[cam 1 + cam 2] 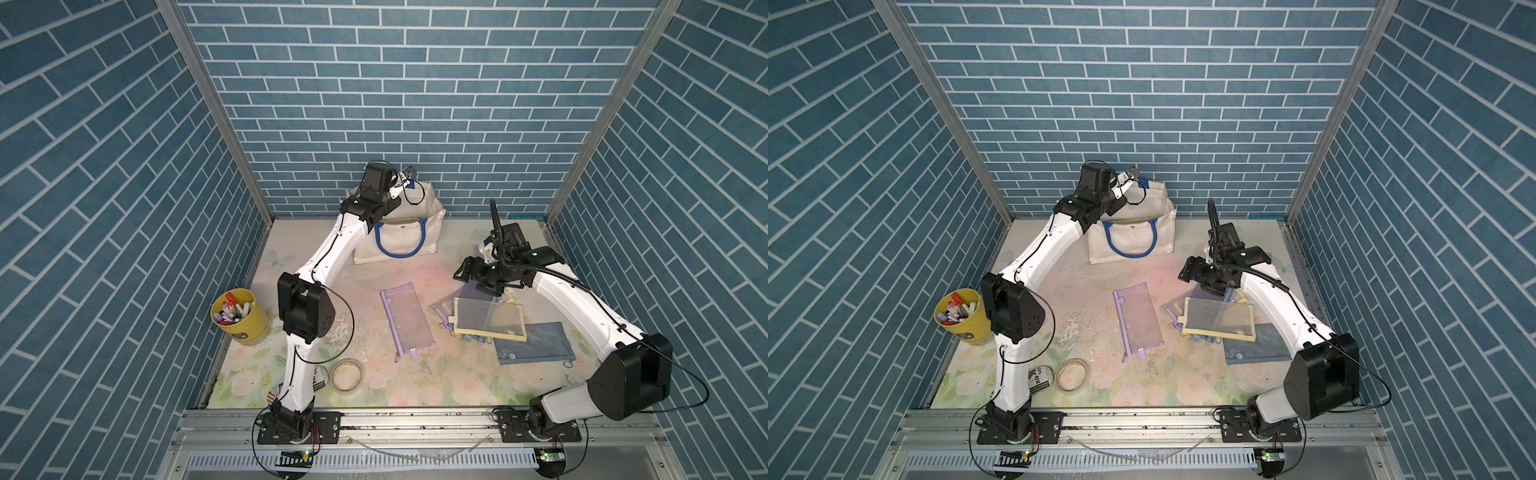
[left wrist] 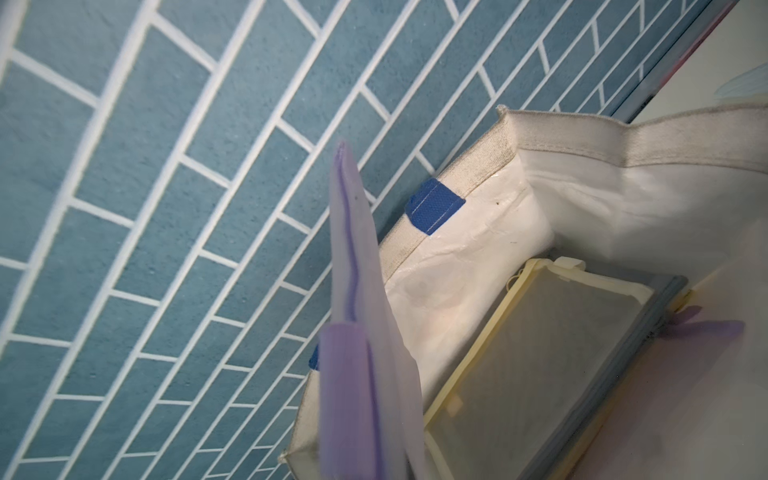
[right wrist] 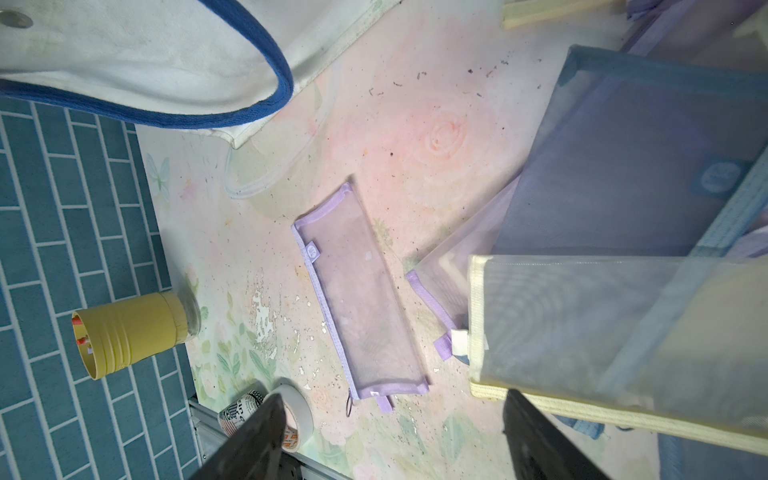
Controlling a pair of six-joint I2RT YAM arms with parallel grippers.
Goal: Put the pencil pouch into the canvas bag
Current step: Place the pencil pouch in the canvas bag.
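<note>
Left gripper (image 1: 390,203) is seen in both top views over the mouth of the canvas bag (image 1: 405,243), which is stood by the back wall (image 1: 415,104); the right gripper (image 1: 468,270) is held wide and empty above a heap of mesh pouches (image 1: 488,320). A lone purple pouch (image 1: 407,320) is laid flat mid-table. From the left wrist, the purple pencil pouch (image 2: 357,332) is shown edge-on over the bag's rim, pinched by closed jaws hidden behind it; a yellow-trimmed pouch (image 2: 540,365) is lodged inside. From the right wrist, spread fingers (image 3: 257,440) are seen touching nothing.
</note>
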